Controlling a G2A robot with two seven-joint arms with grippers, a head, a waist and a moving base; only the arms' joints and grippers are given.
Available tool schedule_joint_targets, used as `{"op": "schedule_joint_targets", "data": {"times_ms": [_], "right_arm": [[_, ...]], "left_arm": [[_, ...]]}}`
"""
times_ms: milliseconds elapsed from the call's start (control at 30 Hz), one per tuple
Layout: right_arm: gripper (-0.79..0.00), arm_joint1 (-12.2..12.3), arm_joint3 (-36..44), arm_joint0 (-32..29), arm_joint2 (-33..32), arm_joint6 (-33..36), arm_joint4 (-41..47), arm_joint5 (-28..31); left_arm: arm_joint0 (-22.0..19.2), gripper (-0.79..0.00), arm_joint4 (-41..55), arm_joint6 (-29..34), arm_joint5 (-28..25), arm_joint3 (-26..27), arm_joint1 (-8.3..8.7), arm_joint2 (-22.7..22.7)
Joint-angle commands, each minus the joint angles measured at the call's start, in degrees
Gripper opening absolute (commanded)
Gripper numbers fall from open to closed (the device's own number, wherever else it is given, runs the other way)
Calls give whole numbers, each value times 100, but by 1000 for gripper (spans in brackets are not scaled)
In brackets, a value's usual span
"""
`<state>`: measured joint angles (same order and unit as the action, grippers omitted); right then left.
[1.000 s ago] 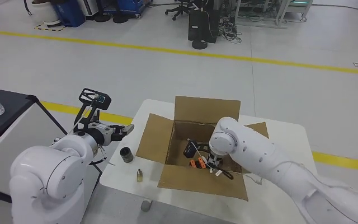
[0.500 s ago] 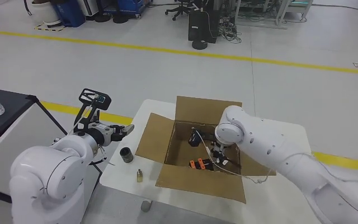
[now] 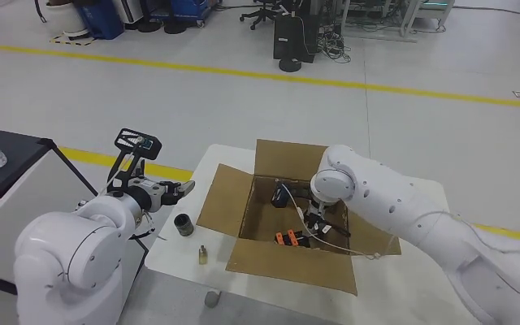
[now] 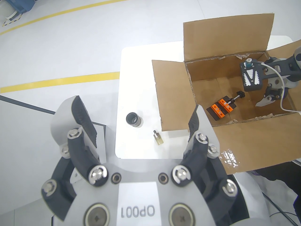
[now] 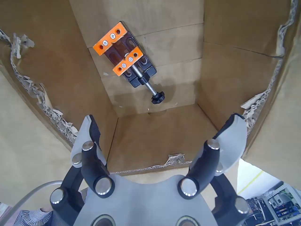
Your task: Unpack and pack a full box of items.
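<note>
1. Starting nearest you, the small yellowish bottle and black cylinder [image 3: 184, 224] stand on the table [image 3: 175, 252], left of the box [image 3: 288, 268].
2. Your left gripper [image 3: 180, 192] hangs just beyond them, fingers spread, holding nothing.
3. The orange-jawed vise [image 5: 124, 56] lies inside the box, by its near wall. It is probably your next pick, so descend straight and grip across its body, clear of the screw handle.
4. Your right gripper [image 5: 162, 118] hovers above it, spread wide, empty, touching nothing.

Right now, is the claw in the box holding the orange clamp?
No, the right gripper hangs open above the orange clamp, which lies on the floor of the box.
</note>
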<state>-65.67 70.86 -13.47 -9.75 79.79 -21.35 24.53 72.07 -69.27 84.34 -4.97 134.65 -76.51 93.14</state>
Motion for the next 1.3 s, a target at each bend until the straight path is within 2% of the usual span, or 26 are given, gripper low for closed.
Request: {"op": "schedule_joint_targets", "data": {"times_ms": [0,267,500,700,867,1267], "right_arm": [[0,0,0,0,0,-1,0,0],[0,0,0,0,0,-1,0,0],[0,32,-8,-166,0,-88,-972,78],[0,-17,-247,-202,0,-416,-1249,413],[0,-204,-580,-422,0,-519,-1852,516],[0,-737,-1373,-744,0,-850,-2219,848]], "left_arm": [[0,0,0,0,0,0,0,0],[0,0,0,0,0,0,0,0],[0,0,0,0,0,0,0,0],[0,0,0,0,0,0,0,0],[0,0,0,0,0,0,0,0],[0,0,0,0,0,0,0,0]]}}
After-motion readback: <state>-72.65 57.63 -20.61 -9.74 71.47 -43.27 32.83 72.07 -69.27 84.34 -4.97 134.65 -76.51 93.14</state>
